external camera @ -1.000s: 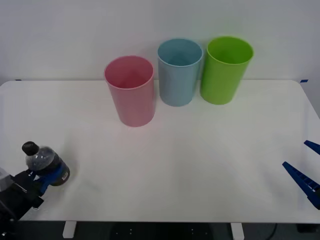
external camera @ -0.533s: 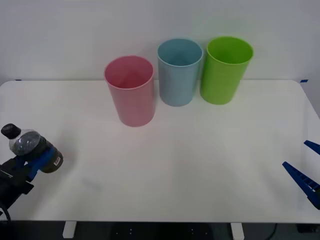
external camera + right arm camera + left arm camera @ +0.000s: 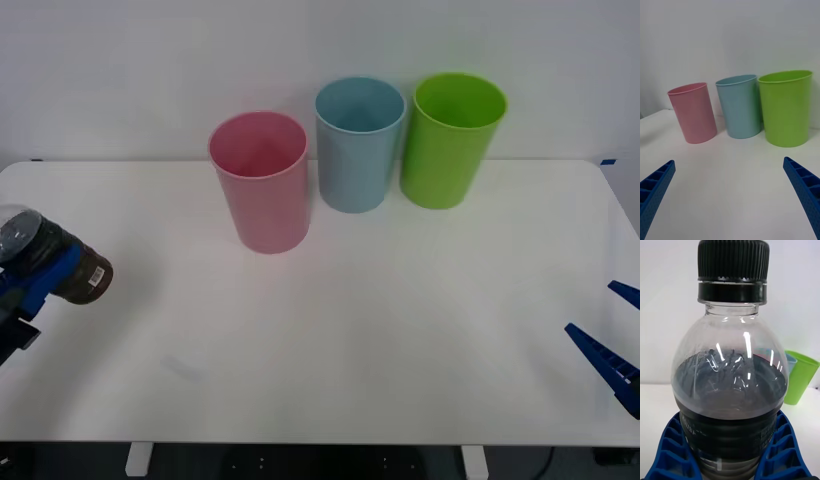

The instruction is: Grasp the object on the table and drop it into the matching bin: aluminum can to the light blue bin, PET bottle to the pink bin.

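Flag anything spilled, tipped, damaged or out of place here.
Nothing stands out. The small clear plastic bottle with black cap is capped and intact, clamped in the left gripper above the white table's left edge. The pink, light blue and lime green bins stand upright. The right gripper waits open.

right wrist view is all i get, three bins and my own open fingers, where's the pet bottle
Observer: The PET bottle is at the table's far left edge, clamped in the left gripper.
Operator: upright or tipped
Observer: Upright, base pointing down toward the table.
Operator: grip look solid
Observer: The left wrist view shows both blue fingers hugging its dark lower half, black cap on.
Operator: and my arm
Observer: The right gripper sits open at the table's right edge.
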Tool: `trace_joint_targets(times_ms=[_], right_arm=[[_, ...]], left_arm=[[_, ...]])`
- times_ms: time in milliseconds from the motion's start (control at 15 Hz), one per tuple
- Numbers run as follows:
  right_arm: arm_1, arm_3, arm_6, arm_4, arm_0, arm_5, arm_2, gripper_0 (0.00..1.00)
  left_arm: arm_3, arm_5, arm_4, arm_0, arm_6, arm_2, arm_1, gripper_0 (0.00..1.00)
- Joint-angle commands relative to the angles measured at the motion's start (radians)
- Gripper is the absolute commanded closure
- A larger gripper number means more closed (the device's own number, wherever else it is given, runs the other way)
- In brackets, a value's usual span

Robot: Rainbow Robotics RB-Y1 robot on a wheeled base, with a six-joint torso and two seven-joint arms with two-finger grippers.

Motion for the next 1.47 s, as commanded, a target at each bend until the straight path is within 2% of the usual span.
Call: trace_joint_targets(times_ms=[67, 533, 867, 1467], right_arm=[[0.000, 0.000, 0.000, 0.000, 0.000, 0.000, 0.000, 0.00], [0.000, 0.000, 0.000, 0.000, 0.000, 0.000, 0.000, 0.00], [0.000, 0.000, 0.000, 0.000, 0.000, 0.000, 0.000, 0.00], [0.000, 0.000, 0.000, 0.000, 0.000, 0.000, 0.000, 0.00]], left_arm=[[-0.042, 0.008, 0.000, -0.029, 0.040, 0.000, 0.002, 1.00], [-0.042, 0.074, -0.009, -0.164, 0.108, -0.041, 0.089, 1.00], [-0.033, 0.088, -0.116, -0.281, 0.229, -0.072, 0.097, 1.00], [0.202, 0.080, -0.271, -0.583, 0.209, -0.170, 0.095, 1.00]])
